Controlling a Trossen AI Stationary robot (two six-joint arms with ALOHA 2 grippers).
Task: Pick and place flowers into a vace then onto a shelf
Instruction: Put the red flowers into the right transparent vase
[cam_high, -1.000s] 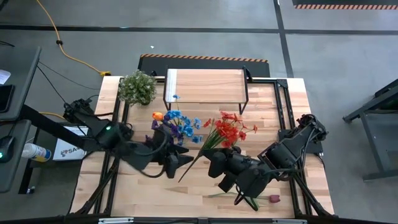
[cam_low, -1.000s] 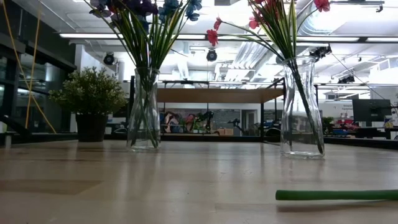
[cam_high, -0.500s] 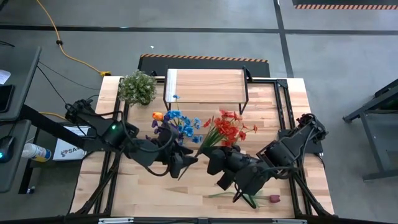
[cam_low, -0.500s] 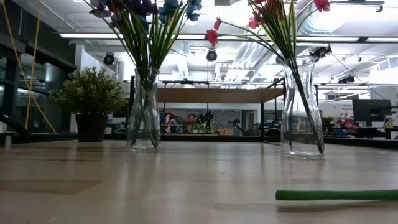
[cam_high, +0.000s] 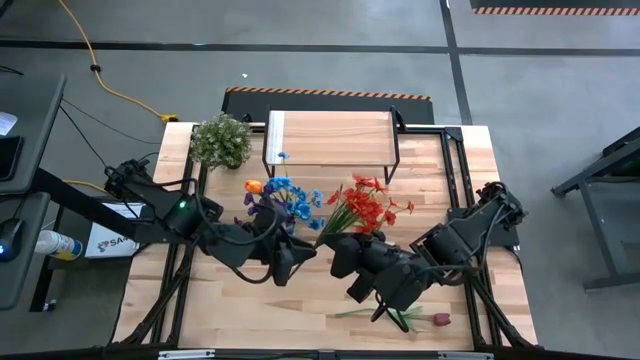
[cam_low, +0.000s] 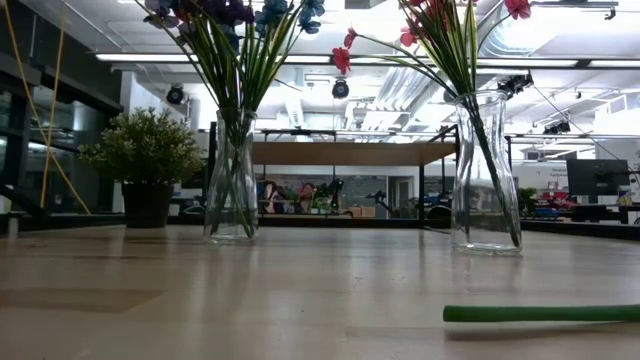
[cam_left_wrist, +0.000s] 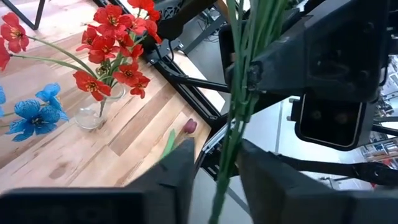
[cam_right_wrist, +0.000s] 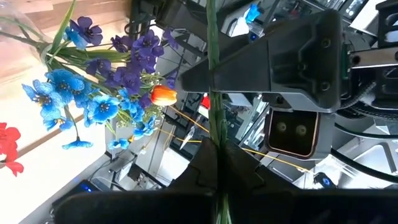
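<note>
Wood planks cover my worktable (cam_high: 250, 310), which sits on grey concrete floor; the low view looks across it into a workshop with bright strip lights. At the far edge stands the shelf (cam_high: 328, 137), with a bushy potted plant (cam_high: 221, 140) beside it. I count 2 glass vases: one (cam_low: 233, 180) with blue and purple flowers (cam_high: 284, 198), one (cam_low: 485, 180) with red flowers (cam_high: 370, 205). A loose pink bloom (cam_high: 440, 320) lies near the front edge. My right gripper (cam_right_wrist: 217, 162) is clamped on a bundle of green stems (cam_right_wrist: 213, 93) mid-table. My left gripper (cam_left_wrist: 217, 165) straddles the same stems, fingers (cam_left_wrist: 180, 174) apart and not pinching.
</note>
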